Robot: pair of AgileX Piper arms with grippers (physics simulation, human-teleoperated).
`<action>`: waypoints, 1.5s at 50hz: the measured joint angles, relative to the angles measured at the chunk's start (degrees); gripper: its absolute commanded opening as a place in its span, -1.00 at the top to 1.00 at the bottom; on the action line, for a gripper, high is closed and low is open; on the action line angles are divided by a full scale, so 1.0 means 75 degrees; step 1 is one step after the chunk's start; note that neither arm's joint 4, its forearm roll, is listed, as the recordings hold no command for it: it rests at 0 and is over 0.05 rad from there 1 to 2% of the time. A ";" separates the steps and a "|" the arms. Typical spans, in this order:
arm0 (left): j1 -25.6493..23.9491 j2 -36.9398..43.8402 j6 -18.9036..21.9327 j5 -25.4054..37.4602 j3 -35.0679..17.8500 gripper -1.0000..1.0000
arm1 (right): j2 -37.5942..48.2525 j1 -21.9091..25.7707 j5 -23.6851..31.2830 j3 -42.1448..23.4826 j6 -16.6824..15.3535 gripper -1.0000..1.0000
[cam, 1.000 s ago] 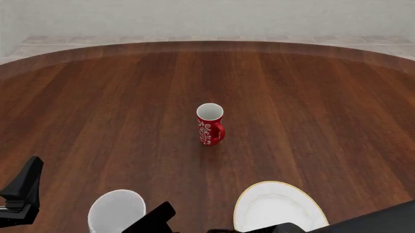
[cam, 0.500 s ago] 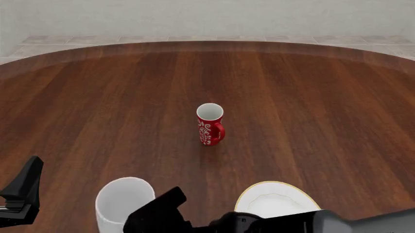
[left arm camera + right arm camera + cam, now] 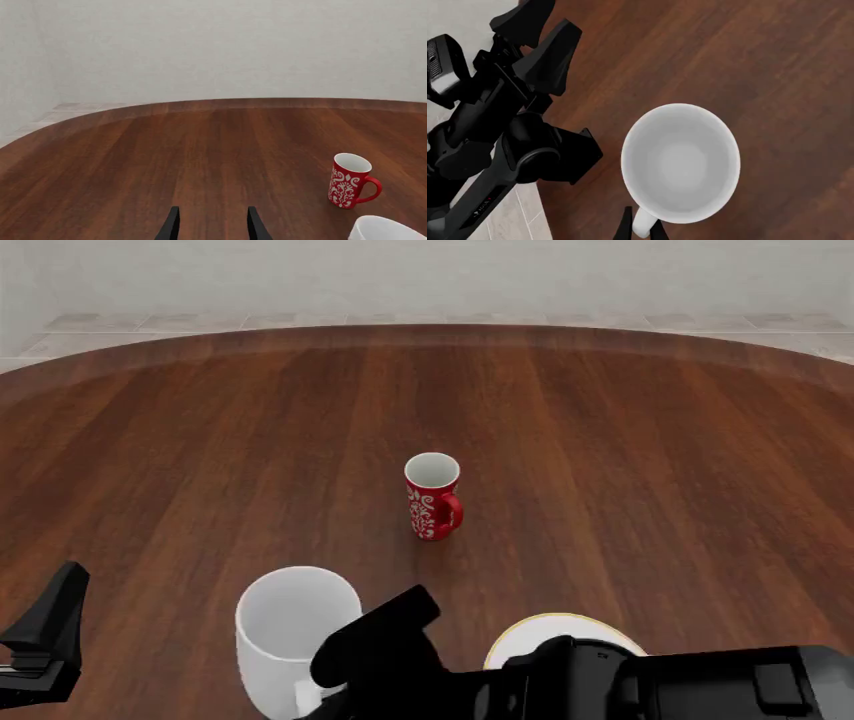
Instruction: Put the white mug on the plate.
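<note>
Above the table [image 3: 200, 440], the right gripper [image 3: 640, 231] apparently grips the white mug [image 3: 296, 635].

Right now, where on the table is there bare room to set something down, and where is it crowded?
Bare wood runs all round the red mug to the table's far edge and both sides. The near edge is crowded: the white mug on the right gripper, the plate mostly hidden under that arm, the left gripper at the near left.

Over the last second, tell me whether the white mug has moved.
Yes. In the front view the white mug, held by its handle in the right gripper, now sits higher and further right, closer to the red mug, which has not shifted.
</note>
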 measured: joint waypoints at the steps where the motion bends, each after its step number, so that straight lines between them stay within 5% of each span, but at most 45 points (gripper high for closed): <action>1: 0.0000 0.0000 0.0000 0.0000 0.0000 -1.00 | -0.0067 -0.0023 0.0017 0.0038 -0.0007 1.00; 75: 0.0000 0.0000 0.0000 0.0000 0.0000 -1.00 | -0.5884 -0.2012 0.2238 0.3109 -0.0132 1.00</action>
